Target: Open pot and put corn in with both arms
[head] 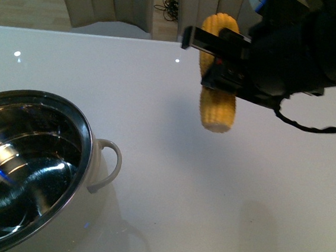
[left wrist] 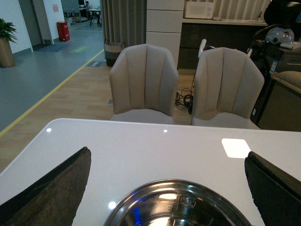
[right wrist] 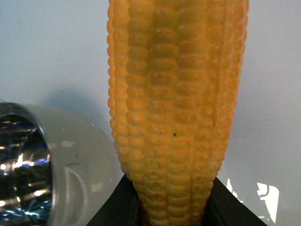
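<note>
Glossy white table [head: 165,215]: spans nearly the whole front view; carries small light reflections near its far edge.

Two beige padded chairs [left wrist: 146,80]: side by side beyond the table's far edge in the left wrist view, on a wood floor.

Large round pot [head: 86,145]: sits on the table at the near left of the front view, cut off by the frame edge. Open at the top, shiny steel inside and along the rim, cream-white outside. Appears again below the left wrist camera [left wrist: 178,202] and to one side of the cob in the right wrist view [right wrist: 75,155].

Black right arm [head: 318,51]: enters from the upper right of the front view; trails a dark cable [head: 316,127] above the table.

Black right gripper [head: 207,58]: clamped on the corn, one finger on each side of the cob at about mid-length.

Yellow corn [head: 217,110]: held tilted in the air over the far middle of the table, to the right of the pot and well apart from it. Lower end hangs free, touching nothing. Fills the right wrist view [right wrist: 178,108], rows of kernels sharp, black fingers [right wrist: 117,207] pressed against either side.

Dark left gripper [left wrist: 164,188]: spread wide, grasping nothing; pads [left wrist: 56,188] at opposite edges of the left wrist view, the pot's rim between and below them.

Cream loop handle [head: 112,156]: on the pot's right side, toward the corn.
</note>
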Tool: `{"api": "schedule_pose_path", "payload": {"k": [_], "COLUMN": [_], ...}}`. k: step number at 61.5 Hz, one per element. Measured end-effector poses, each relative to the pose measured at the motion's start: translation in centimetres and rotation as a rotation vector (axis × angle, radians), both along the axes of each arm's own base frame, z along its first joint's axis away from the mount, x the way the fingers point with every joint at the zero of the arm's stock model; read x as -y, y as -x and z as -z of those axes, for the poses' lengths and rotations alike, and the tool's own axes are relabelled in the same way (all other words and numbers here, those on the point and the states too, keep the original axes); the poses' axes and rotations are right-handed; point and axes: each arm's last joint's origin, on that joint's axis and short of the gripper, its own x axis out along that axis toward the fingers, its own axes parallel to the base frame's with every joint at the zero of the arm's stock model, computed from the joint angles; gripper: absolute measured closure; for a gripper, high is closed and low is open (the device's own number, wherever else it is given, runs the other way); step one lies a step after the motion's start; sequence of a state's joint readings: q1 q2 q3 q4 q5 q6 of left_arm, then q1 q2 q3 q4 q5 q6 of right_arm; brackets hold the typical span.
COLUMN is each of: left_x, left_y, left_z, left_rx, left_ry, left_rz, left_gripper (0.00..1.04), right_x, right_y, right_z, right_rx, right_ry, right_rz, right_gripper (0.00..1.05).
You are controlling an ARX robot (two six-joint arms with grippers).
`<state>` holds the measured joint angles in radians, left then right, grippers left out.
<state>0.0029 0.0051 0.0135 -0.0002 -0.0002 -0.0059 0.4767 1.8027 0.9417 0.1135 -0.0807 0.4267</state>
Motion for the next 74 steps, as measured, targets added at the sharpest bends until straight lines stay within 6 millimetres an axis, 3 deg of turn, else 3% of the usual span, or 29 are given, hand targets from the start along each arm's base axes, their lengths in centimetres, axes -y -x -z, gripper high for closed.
{"api": "schedule_pose_path", "payload": {"k": [19, 34, 56, 64, 74], "left_x": [0.0, 0.0, 0.0, 0.0, 0.0], "left_y": [0.0, 0.0, 0.0, 0.0, 0.0], "left_z": [0.0, 0.0, 0.0, 0.0, 0.0], "left_rx": [0.0, 0.0, 0.0, 0.0, 0.0], "left_ry": [0.0, 0.0, 0.0, 0.0, 0.0], "left_rz": [0.0, 0.0, 0.0, 0.0, 0.001], "left_gripper": [0.07, 0.07, 0.07, 0.07, 0.07], "right_x": [-5.1, -9.5, -13.5, -15.4, -16.4], "right_y": [-2.1, -2.5, -1.3, 0.6, 1.9], "right_z": [-0.1, -0.2, 0.9, 1.3, 1.9], "right_rx": [-0.061, -0.089, -0.152, -0.18, -0.208], "right_ry": [-0.115, -0.176, -0.213, -0.217, -0.209], "right_rz": [0.01, -0.02, -0.079, -0.158, -0.205], "right_gripper": [0.86, 0.86, 0.87, 0.87, 0.88]}}
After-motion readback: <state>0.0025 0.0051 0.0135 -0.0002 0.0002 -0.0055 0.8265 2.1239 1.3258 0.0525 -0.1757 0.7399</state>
